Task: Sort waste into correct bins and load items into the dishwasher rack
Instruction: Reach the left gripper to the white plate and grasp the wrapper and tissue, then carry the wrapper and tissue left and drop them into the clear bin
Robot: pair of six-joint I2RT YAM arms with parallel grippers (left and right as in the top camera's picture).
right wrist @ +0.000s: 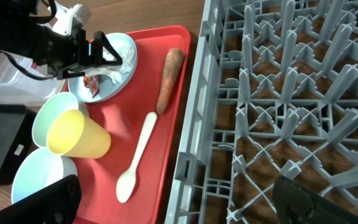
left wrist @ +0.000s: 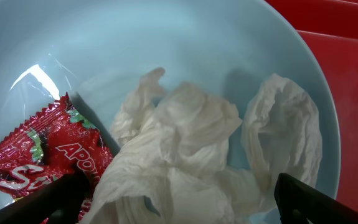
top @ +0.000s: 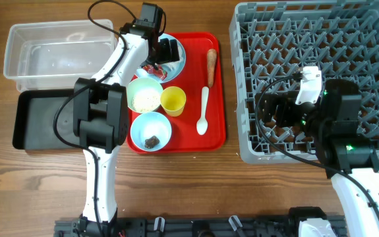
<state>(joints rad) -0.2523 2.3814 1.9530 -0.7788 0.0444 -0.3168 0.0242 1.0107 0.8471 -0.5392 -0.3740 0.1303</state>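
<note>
Heaped on the pale blue round plate (left wrist: 166,37), itself on the red tray (left wrist: 353,62) on the tabletop (top: 196,178): white crumpled scraps (left wrist: 185,143), with the red-and-white crumpled wrapper (left wrist: 35,155) touching their left edge. Look near weightless, soft and springy; likely to squash flat and slide out unless pinched deep through the thickest fold at the heap's middle, not by a loose flap. Left claw (left wrist: 179,205) spread wide, fingers (left wrist: 54,196) either side of the heap, gripping nothing. Right claw (right wrist: 179,208) likewise wide and empty, hanging over the dishwasher rack (right wrist: 278,93). Only in the left wrist view: creases of the scraps, print on the wrapper, glossy plate beneath. Absent there but plain overhead: clear tub (top: 51,46) and black tray (top: 41,118), beyond the left arm, apart from the plate. Clearest from the right wrist: carrot-like stick (right wrist: 168,74) and white plastic spoon (right wrist: 138,152), near the rack's wall.
</note>
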